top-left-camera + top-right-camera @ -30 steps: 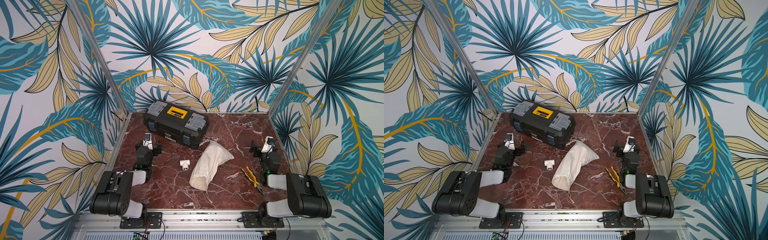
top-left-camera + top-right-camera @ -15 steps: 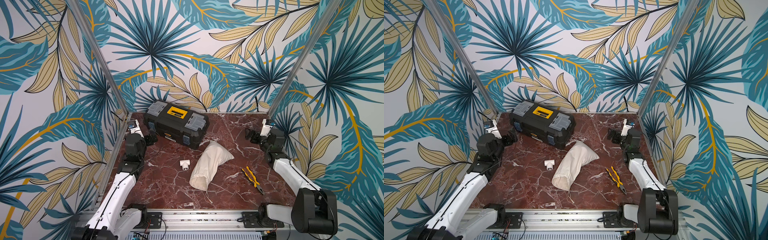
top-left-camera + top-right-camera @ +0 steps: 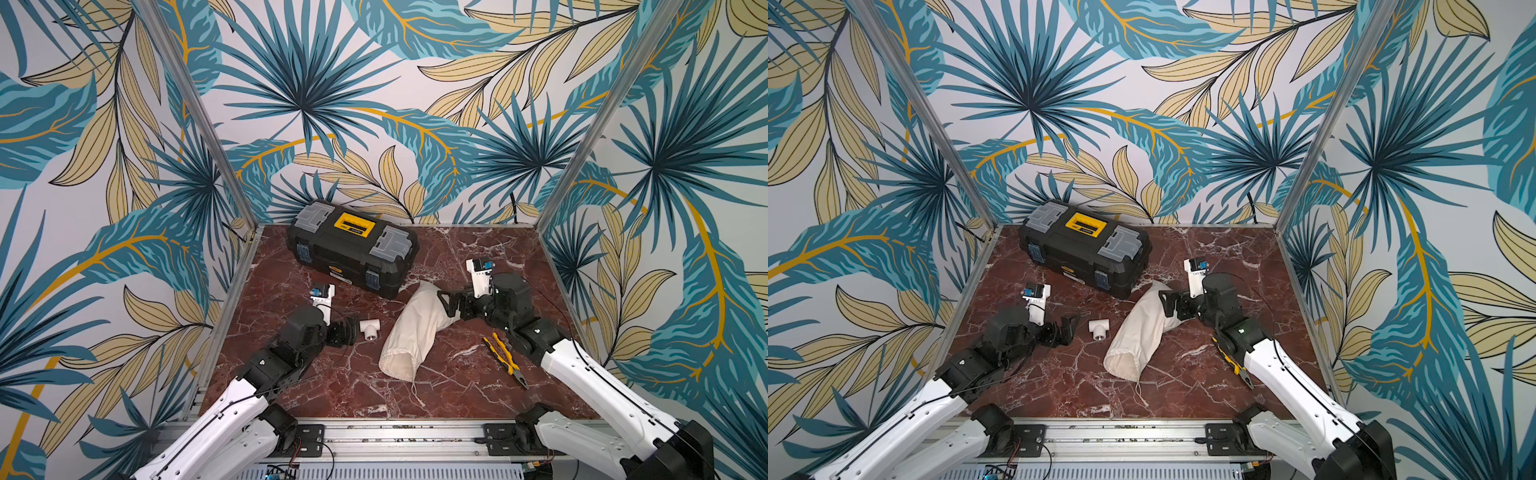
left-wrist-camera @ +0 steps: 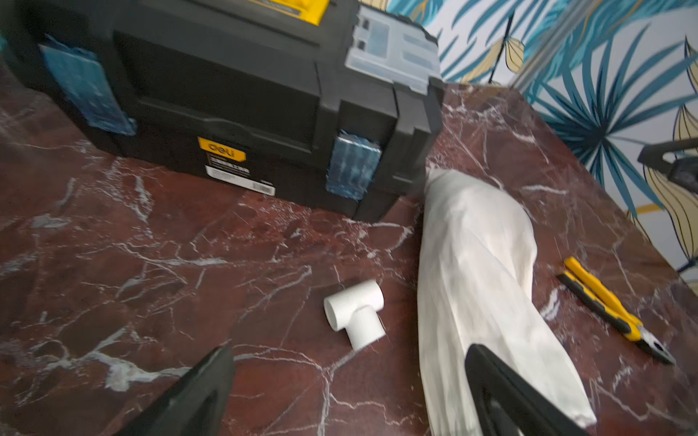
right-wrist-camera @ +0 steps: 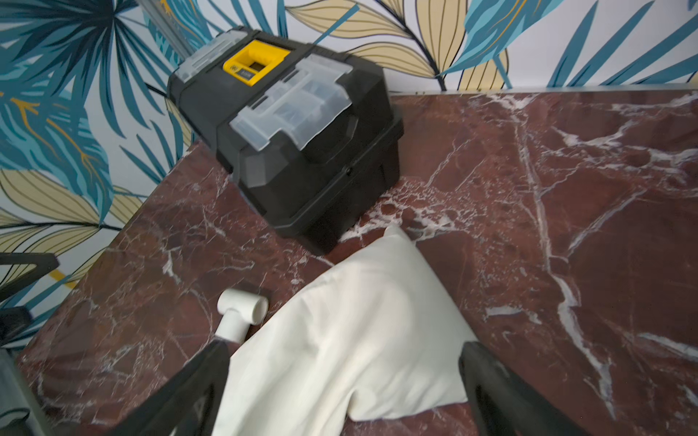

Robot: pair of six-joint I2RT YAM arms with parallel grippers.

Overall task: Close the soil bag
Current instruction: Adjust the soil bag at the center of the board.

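— Where's the soil bag (image 3: 417, 332) in all this?

— Middle of the red marble table (image 3: 324, 386), lying on its side at a slant. Its closed corner points far, just beside the right end of the black toolbox (image 3: 353, 249). Its gathered mouth (image 3: 397, 368) faces the near edge, and a thin cord (image 3: 413, 388) trails off it across the stone.

— And the arms?

— Both reach in from the near rail. The right gripper (image 3: 449, 306) hovers at the bag's far end with its fingers spread wide. In the right wrist view the cloth lies between the two black fingertips (image 5: 211, 362). I cannot tell whether they touch it.

— The left one?

— The left gripper (image 3: 1068, 328) hovers high on the left, also spread wide and holding nothing. Its tips are well above the level of a small white pipe tee (image 3: 370, 328), which rests between that gripper and the bag.

— Anything else on the table?

— Yellow-handled pliers (image 3: 505, 359), right of the bag and close to the right arm. In a top view that arm covers part of them. The toolbox stands at the far left with its lid down and a yellow handle on top.
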